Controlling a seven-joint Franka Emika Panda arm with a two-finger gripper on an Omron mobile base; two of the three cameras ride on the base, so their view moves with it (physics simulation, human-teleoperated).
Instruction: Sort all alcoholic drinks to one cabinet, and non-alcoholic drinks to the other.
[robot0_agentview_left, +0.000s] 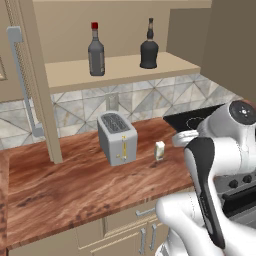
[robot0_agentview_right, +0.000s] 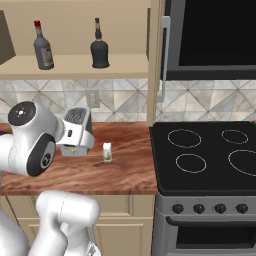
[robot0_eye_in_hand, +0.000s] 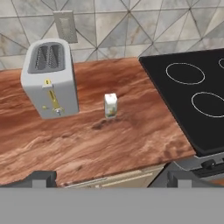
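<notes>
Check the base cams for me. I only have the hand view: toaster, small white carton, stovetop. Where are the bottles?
Observer: Both are on the shelf of the open wall cabinet above the counter. The grey bottle with red cap stands left of the black bottle, both upright and apart.
Operator: Is a door in the way?
Observer: No. In the right base view the door is swung out edge-on at the shelf's right end, with the grey bar handle on it.
Operator: What's above the stove?
Observer: A dark-fronted appliance hangs over the stove, right beside that door.
</notes>
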